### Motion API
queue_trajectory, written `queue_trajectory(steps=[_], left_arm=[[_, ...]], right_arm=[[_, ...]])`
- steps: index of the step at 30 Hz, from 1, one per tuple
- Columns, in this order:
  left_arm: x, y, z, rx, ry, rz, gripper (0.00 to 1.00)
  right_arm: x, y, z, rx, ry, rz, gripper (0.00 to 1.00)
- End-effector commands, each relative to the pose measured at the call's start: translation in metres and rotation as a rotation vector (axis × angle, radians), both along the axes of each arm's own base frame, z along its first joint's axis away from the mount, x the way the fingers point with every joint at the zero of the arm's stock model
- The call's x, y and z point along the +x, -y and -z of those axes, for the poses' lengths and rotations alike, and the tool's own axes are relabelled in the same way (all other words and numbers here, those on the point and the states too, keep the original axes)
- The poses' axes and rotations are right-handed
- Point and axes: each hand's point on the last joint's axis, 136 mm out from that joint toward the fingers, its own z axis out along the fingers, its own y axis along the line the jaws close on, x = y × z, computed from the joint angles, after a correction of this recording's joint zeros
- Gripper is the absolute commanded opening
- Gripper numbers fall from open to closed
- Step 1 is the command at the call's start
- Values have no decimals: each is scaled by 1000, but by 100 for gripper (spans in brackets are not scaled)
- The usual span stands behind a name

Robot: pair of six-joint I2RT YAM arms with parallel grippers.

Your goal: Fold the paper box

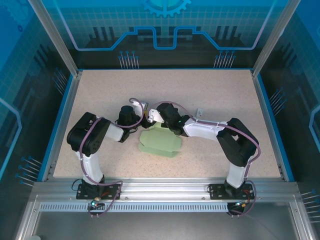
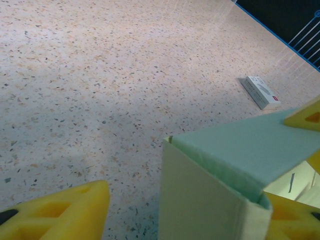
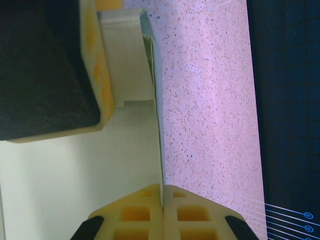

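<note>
mint-green paper box, partly folded

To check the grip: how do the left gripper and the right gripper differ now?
The right gripper is shut, pinching a thin panel of the paper box; the left gripper is open around a box corner. The right fingers touch the paper; one left finger stands clear of it. Both have yellow fingers.

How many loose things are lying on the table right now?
2. The green paper box sits in the middle of the table, and a small white box lies apart from it, farther back and to the right. More could be hidden under the arms.
</note>
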Motion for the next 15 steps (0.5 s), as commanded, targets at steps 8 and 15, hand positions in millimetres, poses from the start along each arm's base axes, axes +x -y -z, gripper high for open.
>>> queue_trajectory(steps=[8, 15], left_arm=[[-3, -8, 4, 61, -6, -27, 57], [-10, -6, 11, 100, -33, -20, 57]], right_arm=[[4, 3, -27, 59, 32, 30, 0], [9, 7, -36, 62, 50, 49, 0]])
